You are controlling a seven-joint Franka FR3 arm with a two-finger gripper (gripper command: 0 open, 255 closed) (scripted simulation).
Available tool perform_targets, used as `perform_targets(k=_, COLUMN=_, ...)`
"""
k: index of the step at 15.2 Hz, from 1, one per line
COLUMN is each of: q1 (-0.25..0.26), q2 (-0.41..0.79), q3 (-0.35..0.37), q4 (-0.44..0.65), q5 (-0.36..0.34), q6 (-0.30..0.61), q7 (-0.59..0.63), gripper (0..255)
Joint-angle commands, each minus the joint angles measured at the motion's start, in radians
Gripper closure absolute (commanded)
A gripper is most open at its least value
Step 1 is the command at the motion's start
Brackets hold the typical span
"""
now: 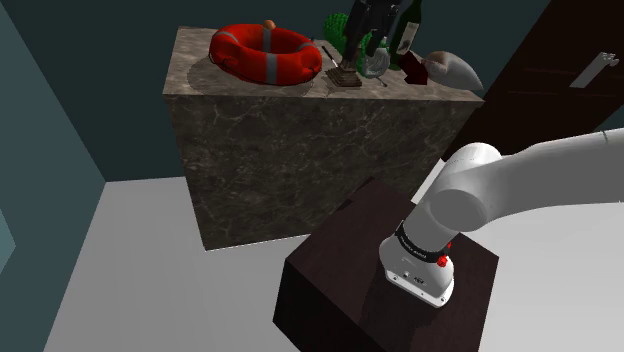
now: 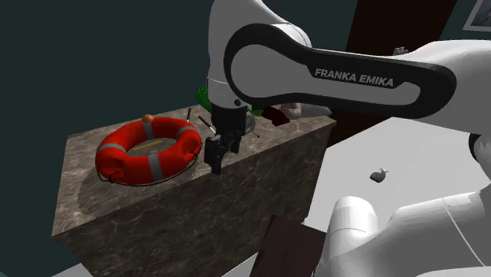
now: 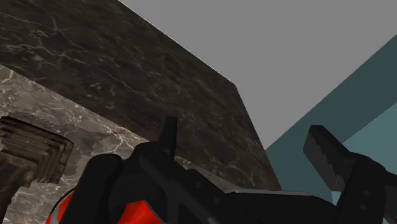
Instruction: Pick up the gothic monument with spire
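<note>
The monument is a small dark brown piece with a stepped base and a thin spire. It lies on the marble block just to the right of the lifebuoy in the shoulder view. My black gripper hangs above it and slightly to its right. In the wrist view the stepped brown base lies off to the side of the gripper, outside the fingers. The fingers stand apart with nothing between them. In the second exterior view the gripper hovers near the block's front edge, beside the lifebuoy.
A red and grey lifebuoy takes up the block's left half. A green plant, a dark bottle, a round grey disc and a pale shell-like object crowd the back right. The dark stand sits below.
</note>
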Motion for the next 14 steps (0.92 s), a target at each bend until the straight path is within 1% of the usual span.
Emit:
perform_targets(k=1, q1=0.0, q2=0.0, q3=0.0, q4=0.0, q5=0.0, q6=0.0, q7=0.0, gripper=0)
perform_targets(k=7, q1=0.028, q2=0.006, q3=-0.184, q4=-0.005, q5=-0.098, q6=0.036, q7=-0.344, gripper=0)
perform_targets(k=11, q1=0.061, q2=0.059, q3=-0.312, q4=0.037, q5=-0.147, q6=0.066, q7=-0.574, gripper=0)
perform_targets(k=14, q1=0.096, q2=0.122, q3=-0.41, q4=0.093, q5=-0.167, q6=0.09, q7=-0.747, gripper=0)
